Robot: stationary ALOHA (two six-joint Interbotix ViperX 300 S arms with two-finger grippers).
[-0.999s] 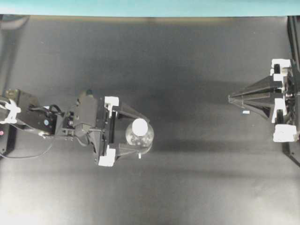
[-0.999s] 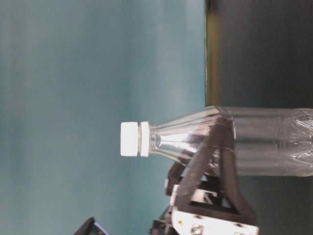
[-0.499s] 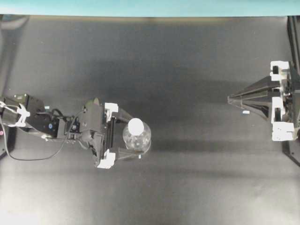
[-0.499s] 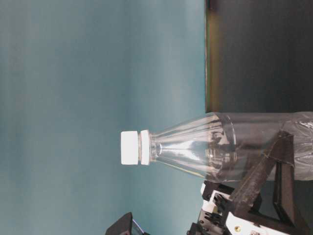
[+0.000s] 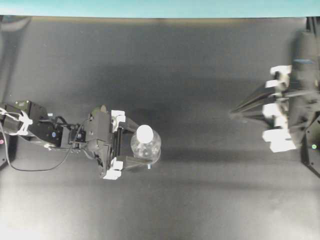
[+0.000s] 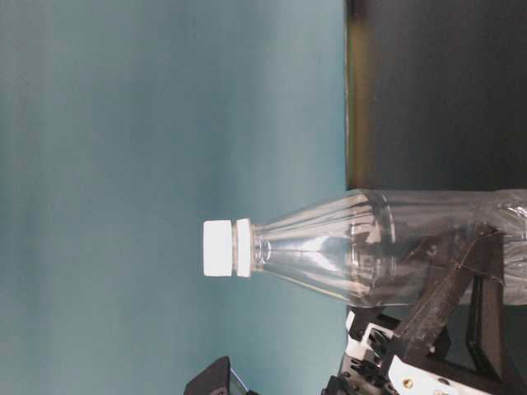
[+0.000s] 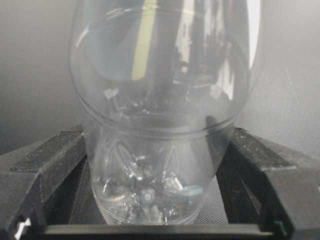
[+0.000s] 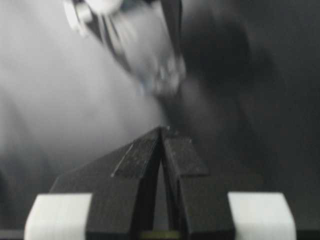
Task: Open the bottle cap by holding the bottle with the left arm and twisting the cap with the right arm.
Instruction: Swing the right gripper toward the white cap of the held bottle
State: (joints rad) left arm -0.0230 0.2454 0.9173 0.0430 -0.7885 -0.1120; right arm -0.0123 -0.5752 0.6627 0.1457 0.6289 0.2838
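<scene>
The clear bottle [image 5: 150,152] stands upright left of the table's middle, with its white bottle cap [image 5: 145,133] on top; from table level the bottle [image 6: 395,247] and the cap [image 6: 216,248] lie sideways in the picture. My left gripper [image 5: 147,146] is low around the bottle's body. In the left wrist view its black fingers [image 7: 60,155] press both sides of the bottle [image 7: 160,100]. My right gripper [image 5: 232,112] hangs far right, shut and empty, pointing left toward the bottle. Its tips [image 8: 162,129] meet, and the bottle [image 8: 150,55] is a blur beyond them.
The black mat [image 5: 200,190] covers the table up to a teal wall [image 5: 160,7] at the far edge. Loose black wires [image 5: 30,167] trail from the left arm at the left edge. A black frame [image 5: 312,165] stands at the right edge.
The left gripper dropped lower around the bottle, then its fingers closed in on the body. The right arm has started moving left from the right edge, still shut and blurred.
</scene>
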